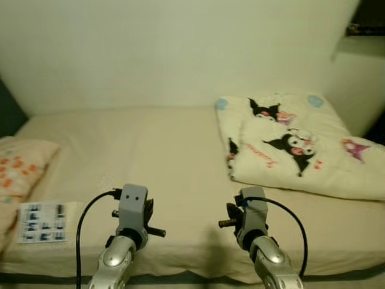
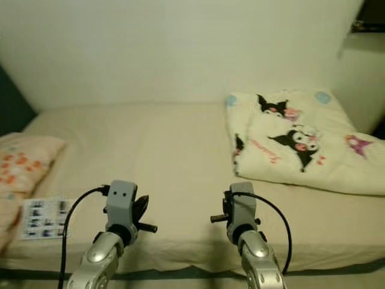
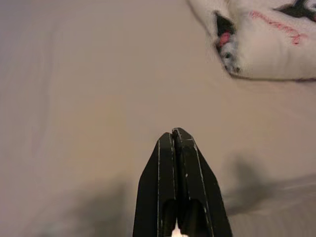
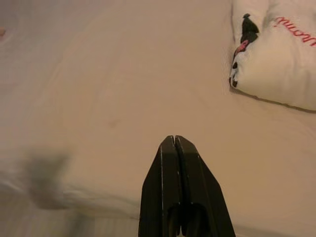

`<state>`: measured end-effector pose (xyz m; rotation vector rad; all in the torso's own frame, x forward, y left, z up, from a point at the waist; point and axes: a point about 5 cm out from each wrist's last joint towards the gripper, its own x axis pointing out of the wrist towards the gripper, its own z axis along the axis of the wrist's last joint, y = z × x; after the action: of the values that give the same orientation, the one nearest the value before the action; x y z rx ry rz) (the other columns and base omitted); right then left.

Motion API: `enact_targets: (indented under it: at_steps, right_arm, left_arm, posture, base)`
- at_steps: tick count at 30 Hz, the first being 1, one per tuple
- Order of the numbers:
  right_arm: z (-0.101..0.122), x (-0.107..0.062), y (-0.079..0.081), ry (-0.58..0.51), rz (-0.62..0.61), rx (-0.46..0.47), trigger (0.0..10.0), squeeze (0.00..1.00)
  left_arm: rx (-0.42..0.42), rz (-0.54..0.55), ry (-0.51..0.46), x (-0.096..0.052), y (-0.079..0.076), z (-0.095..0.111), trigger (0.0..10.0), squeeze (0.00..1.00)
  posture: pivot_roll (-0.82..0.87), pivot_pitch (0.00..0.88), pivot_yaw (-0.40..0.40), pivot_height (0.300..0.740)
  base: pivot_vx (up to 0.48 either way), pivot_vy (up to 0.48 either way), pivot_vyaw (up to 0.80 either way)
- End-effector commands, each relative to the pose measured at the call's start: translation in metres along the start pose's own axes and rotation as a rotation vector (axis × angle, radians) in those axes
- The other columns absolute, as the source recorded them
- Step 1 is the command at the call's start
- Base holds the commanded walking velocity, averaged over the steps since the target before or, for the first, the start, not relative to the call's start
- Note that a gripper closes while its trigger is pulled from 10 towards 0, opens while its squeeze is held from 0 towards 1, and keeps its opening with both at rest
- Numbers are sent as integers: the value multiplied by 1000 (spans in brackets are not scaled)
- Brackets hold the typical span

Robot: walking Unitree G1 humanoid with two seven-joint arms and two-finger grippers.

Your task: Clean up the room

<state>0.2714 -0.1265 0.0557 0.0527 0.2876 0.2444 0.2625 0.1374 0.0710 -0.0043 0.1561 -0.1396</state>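
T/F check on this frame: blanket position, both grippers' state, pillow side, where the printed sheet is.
1. The folded blanket lies on the bed's right part. True.
2. The left gripper is open. False: its fingers are pressed together.
3. The right gripper holds the blanket. False: it is shut on nothing, apart from it.
4. The pillow is at the left edge. True.
5. The printed sheet lies on the blanket. False: it lies by the pillow.

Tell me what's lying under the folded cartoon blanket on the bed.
The folded blanket rests directly on the beige bed sheet, on the bed's right side. Whatever might be between its folds or beneath it is covered.
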Motion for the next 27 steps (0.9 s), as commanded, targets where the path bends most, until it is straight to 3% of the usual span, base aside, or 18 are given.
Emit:
enact_targets:
  at_steps: [1,10,27]
  right_arm:
    - [0,-1,-1,3,4,-2,10000,0]
    - [0,-2,1,4,19,-12,10000,0]
    - [-1,-4,2,10,26,-12,10000,0]
  left_arm:
    - [10,4,5,-2,1,-1,10000,0]
    - [12,1,10,-2,1,-1,10000,0]
    - [11,0,14,-4,1,-2,10000,0]
  posture:
    - [-76,116,15,740]
    - [-76,120,16,740]
    - [-74,126,15,740]
  base:
    - [0,-480,0]
    - [0,-480,0]
    - [0,-480,691]
